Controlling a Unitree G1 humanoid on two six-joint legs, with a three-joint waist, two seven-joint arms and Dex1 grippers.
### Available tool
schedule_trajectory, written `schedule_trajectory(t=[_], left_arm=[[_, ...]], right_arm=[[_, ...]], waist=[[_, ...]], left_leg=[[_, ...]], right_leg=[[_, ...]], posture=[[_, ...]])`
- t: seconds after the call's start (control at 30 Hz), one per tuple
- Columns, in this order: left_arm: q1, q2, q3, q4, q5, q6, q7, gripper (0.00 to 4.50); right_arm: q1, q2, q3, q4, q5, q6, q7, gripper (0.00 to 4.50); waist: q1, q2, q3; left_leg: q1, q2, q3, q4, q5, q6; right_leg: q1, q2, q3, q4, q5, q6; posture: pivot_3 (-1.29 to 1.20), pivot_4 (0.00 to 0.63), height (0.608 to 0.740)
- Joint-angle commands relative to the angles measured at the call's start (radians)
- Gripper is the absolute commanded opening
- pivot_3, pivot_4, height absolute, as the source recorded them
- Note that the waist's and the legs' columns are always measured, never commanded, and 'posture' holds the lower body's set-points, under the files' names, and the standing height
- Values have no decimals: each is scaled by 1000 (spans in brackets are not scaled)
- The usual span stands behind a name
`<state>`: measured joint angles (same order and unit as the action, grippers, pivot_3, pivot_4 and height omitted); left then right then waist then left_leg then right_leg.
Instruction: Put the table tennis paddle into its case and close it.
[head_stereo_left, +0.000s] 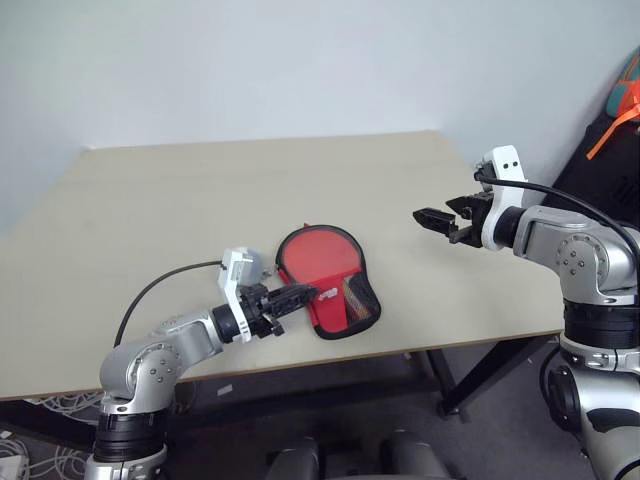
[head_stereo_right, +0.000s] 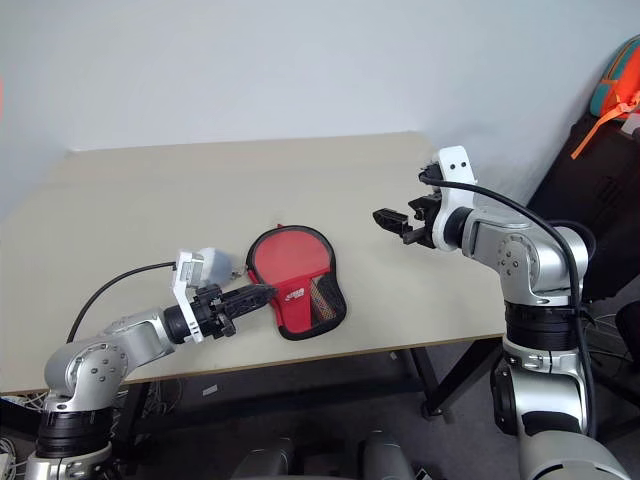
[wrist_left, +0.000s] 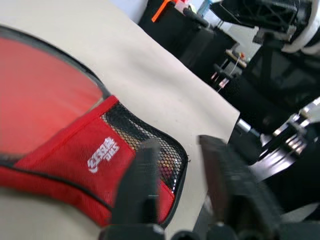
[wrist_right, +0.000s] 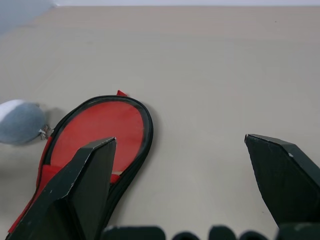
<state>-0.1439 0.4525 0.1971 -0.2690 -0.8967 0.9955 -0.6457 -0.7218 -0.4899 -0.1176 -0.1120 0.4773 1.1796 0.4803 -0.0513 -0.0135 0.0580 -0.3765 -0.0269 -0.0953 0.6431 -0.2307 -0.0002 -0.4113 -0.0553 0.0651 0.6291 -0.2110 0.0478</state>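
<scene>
Well, the case (head_stereo_left: 328, 282) lies flat near the front edge of the beige table (head_stereo_left: 200, 190), its round end toward the middle and its red logo panel and mesh pocket toward the rim; the red paddle (head_stereo_left: 316, 250) shows through the clear side, inside the case; a pale grey ball-like object (wrist_right: 20, 121) sits just beside the round end; the left gripper (head_stereo_left: 300, 296) reaches in from the near edge, fingers parted a little, tips over the logo panel and gripping nothing; the right gripper (head_stereo_left: 432, 219) hangs well apart above bare tabletop, jaws wide and empty; broad open surface stretches behind and to both sides.
</scene>
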Motion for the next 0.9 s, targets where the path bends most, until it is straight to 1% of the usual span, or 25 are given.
schedule_trajectory(t=[0.03, 0.1, 0.17, 0.37, 0.63, 0.9], left_arm=[[25, -6, 18, -19, -51, 32, 17, 2713], [47, -8, 15, -13, -61, 63, 38, 3370], [65, -6, 24, -7, -103, 119, 46, 4038], [86, -20, 50, 13, -184, 235, 119, 4038], [68, -95, 98, 91, -276, 331, 257, 4038], [28, -179, 113, 146, -321, 376, 391, 4038]], right_arm=[[-3, 15, -28, -54, 27, 8, -17, 4500], [3, 26, -29, -70, 35, 19, -27, 4500], [9, 35, -30, -86, 43, 31, -35, 4500], [20, 49, -35, -111, 57, 50, -58, 4500], [29, 82, -40, -134, 71, 66, -91, 4500], [39, 112, -41, -151, 83, 76, -121, 4500]], waist=[[0, 0, 0], [0, 0, 0], [0, 0, 0], [0, 0, 0], [0, 0, 0], [1, 1, 0]], left_leg=[[0, 0, 0, 0, 0, 0], [0, 0, 0, 0, 0, 0], [0, 0, 0, 0, 0, 0], [0, 1, 0, 0, -1, 0], [0, 1, 0, 0, -1, 0], [0, 0, 0, 0, -1, 0]], right_leg=[[0, 0, 0, 0, 0, 0], [0, 0, 1, -1, 0, 0], [0, 0, 1, -1, 0, 0], [0, 1, 1, -1, 0, 0], [0, 1, 1, -2, 0, 0], [1, 1, 1, -3, 1, 0]], posture=[[0, 0, 739], [0, 0, 739], [0, 0, 739], [0, 0, 739], [0, 0, 739], [0, 0, 739]])
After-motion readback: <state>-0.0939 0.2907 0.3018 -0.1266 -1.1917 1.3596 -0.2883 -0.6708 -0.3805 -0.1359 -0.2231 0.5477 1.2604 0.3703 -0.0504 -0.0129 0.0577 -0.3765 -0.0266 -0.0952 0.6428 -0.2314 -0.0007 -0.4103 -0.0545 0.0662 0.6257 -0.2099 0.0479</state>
